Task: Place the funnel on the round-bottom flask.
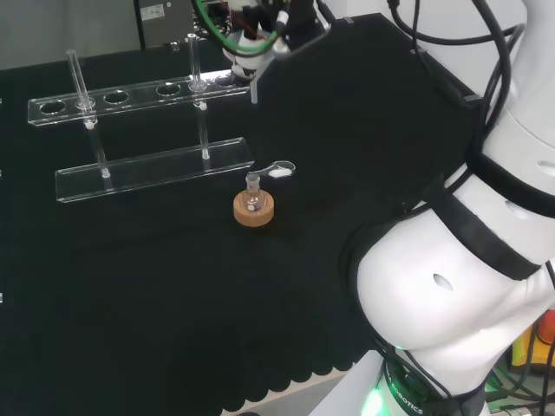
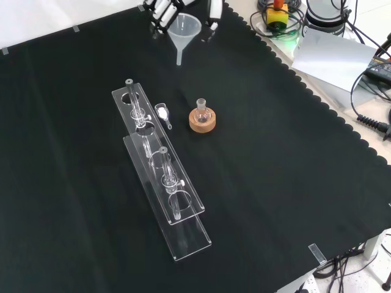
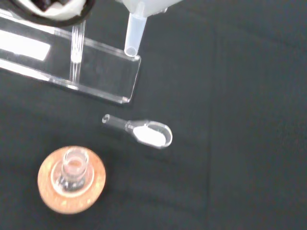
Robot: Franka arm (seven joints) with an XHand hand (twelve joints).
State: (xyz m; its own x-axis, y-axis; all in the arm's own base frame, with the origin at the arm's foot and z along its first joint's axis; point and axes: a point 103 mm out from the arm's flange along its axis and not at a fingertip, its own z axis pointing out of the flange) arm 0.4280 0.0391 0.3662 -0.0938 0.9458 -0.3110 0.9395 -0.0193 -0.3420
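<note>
Robot hand [image 2: 164,8] of mine sits at the top edge of the front view, fingers curled round the rim of the funnel [image 2: 185,30], which hangs upright with its spout pointing down, clear of the table [image 2: 275,183]. In the head view the same grip shows at the top centre of the frame, with the spout just below it.

The flask [image 2: 201,110] stands in its cork ring [image 2: 202,121] near the middle of the front view, well below the funnel in the frame and apart from it. Its neck is open and nothing rests on it. From the wrist view the spout hangs over the end of the rack [image 3: 96,67], while the flask mouth lies toward the lower left of that frame, so the two are not yet lined up.

A small scoop [image 2: 163,113] with white powder lies on the cloth between the rack and the flask, just beside the ring.

As I judge it, the pickup is done and the carry is under way. What is left: bring the spout over the flask neck, lower it in straight, and let go. The neck looks narrow, so alignment should matter most, and I ought to keep clear of the scoop.
</note>
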